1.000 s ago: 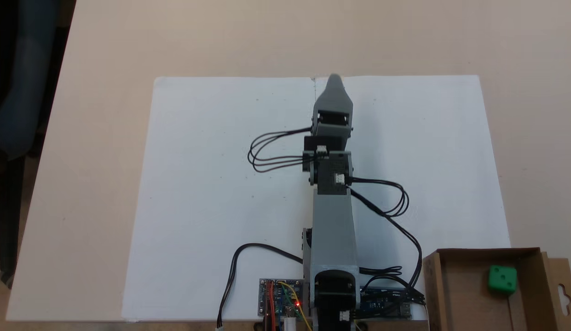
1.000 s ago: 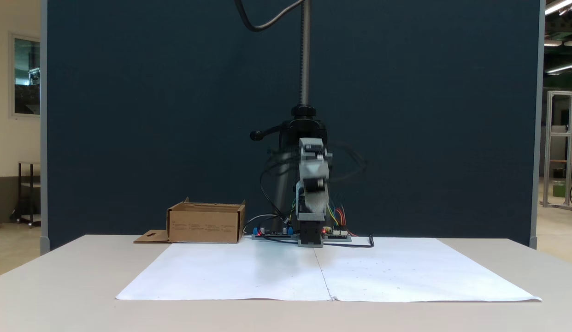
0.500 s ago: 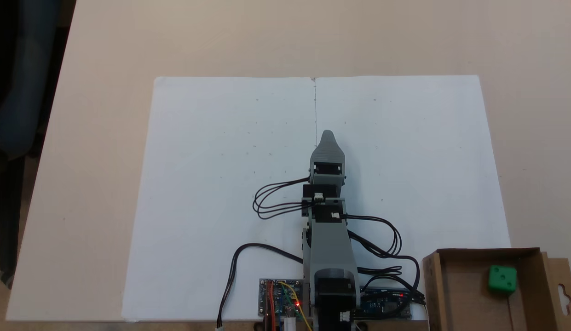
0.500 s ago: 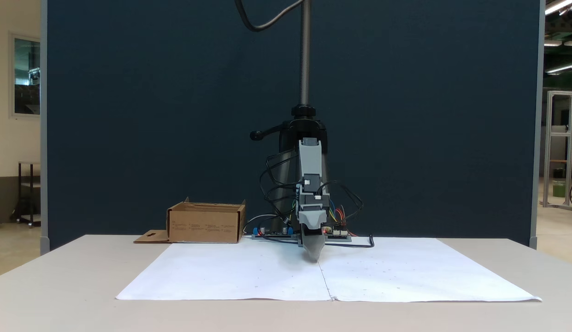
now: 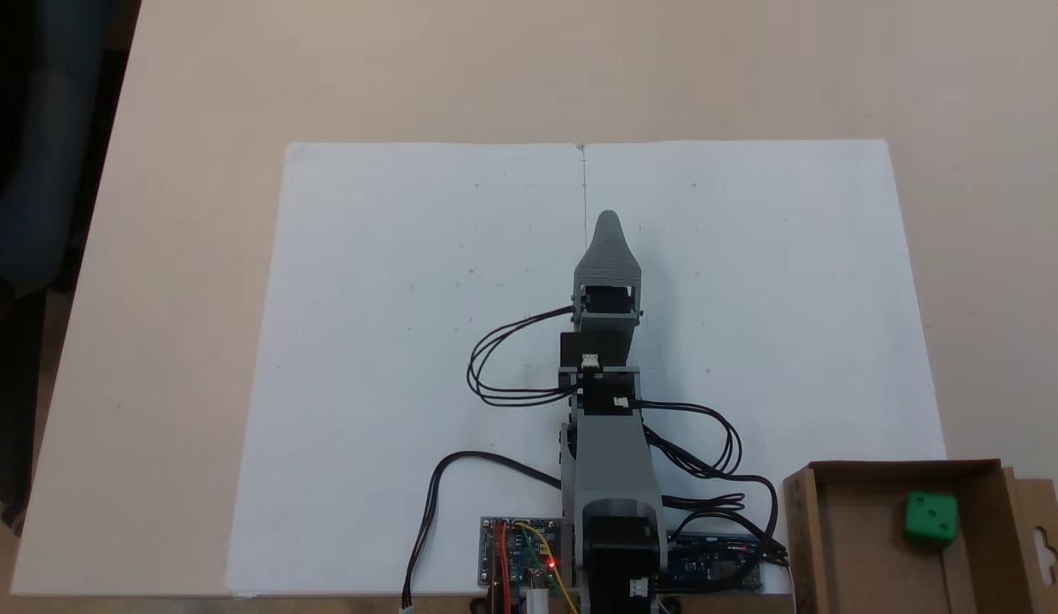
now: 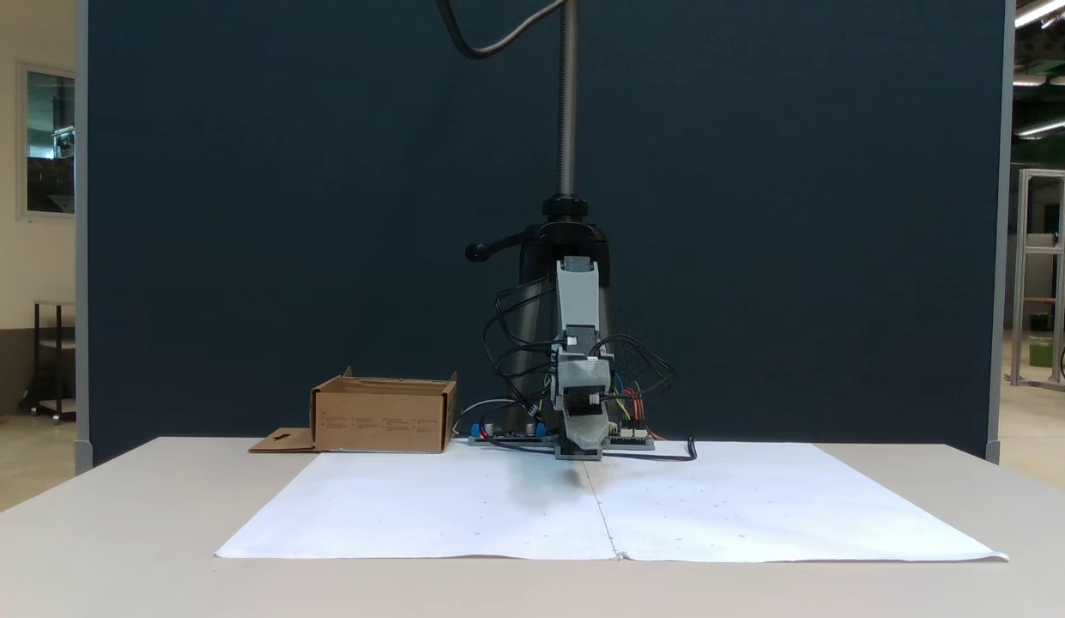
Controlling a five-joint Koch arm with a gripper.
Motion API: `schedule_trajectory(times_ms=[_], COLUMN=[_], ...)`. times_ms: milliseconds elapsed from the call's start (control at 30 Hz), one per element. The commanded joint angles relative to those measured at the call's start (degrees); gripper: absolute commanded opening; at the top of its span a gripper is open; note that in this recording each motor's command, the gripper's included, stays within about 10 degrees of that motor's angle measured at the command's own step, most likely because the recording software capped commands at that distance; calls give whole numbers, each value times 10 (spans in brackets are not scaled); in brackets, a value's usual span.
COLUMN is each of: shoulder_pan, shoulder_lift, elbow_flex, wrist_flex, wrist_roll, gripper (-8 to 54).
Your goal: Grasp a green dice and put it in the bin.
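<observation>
Tool empty, jaw gap unreadable

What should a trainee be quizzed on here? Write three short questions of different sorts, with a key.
1. True or false: the green dice lies inside the bin.
2. From above, the gripper is over: A the white paper; B the bin; C bare table.
3. Fill in: in the front fixed view, the bin stands to the ___ of the arm.
Key: 1 true; 2 A; 3 left.
</observation>
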Motion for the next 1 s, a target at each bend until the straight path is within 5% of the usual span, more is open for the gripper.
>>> schedule_trajectory(times_ms=[0,967], shoulder_pan=[6,8], shoulder_lift=[68,65], elbow_flex=[44,43], wrist_flex=[-89,-340], wrist_roll=[-38,-11], gripper=[433,432])
